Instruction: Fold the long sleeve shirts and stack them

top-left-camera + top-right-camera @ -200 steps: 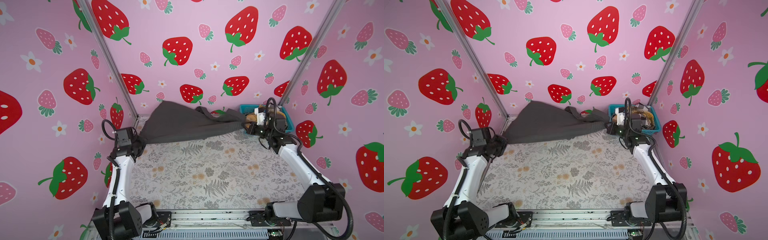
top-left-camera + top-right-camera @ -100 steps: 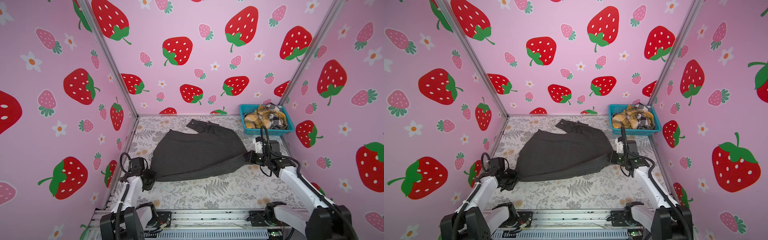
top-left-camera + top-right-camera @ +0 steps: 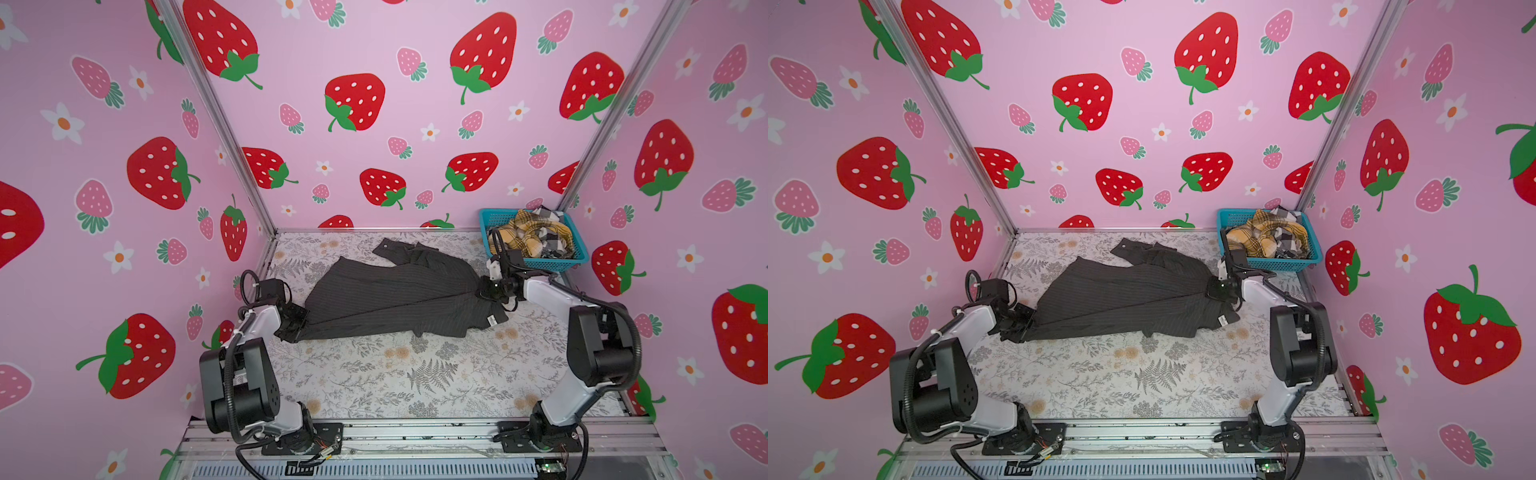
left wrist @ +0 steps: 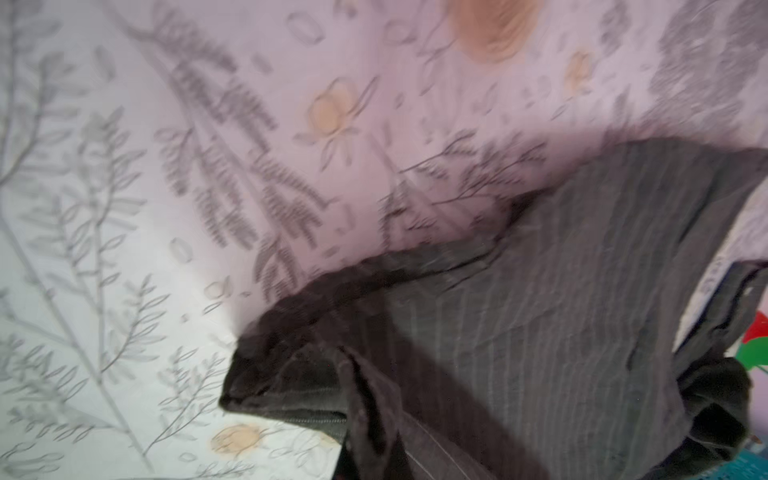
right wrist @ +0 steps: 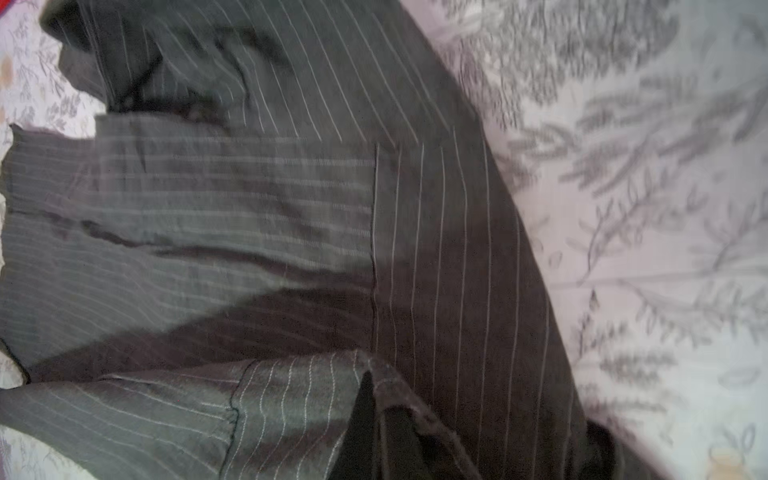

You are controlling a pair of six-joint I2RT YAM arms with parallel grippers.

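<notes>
The task is at an early stage. One soft charcoal collared shirt with thin pale pinstripes (image 3: 395, 295) lies spread on the floral-patterned table (image 3: 415, 374), in its far half and roughly midway between the left and right edges. It is not yet folded, and no stack exists anywhere on the table. A mustard-yellow plaid shirt (image 3: 525, 232) and a black-and-white check shirt (image 3: 555, 245) sit crumpled in the teal plastic mesh basket (image 3: 579, 261) in the far right corner. By my judgement, all the folding and the stacking remain to be done.

The charcoal shirt's long axis runs across the table from left to right, with the left end a little nearer the front edge. A small white label (image 3: 491, 320) shows at the right end, so the collar probably points toward the right edge and the hem toward the left. A sleeve with a buttoned cuff (image 3: 386, 248) trails toward the far edge, bunched rather than laid flat.

The left gripper (image 3: 296, 322) sits low at the shirt's left end, its jaws pressed together on a corner of the cloth. The right gripper (image 3: 484, 290) is at the right end, its jaws likewise pinching the fabric. Both wrist views show pinstriped cloth close up and wrinkled, so the body needs smoothing before a clean fold.
</notes>
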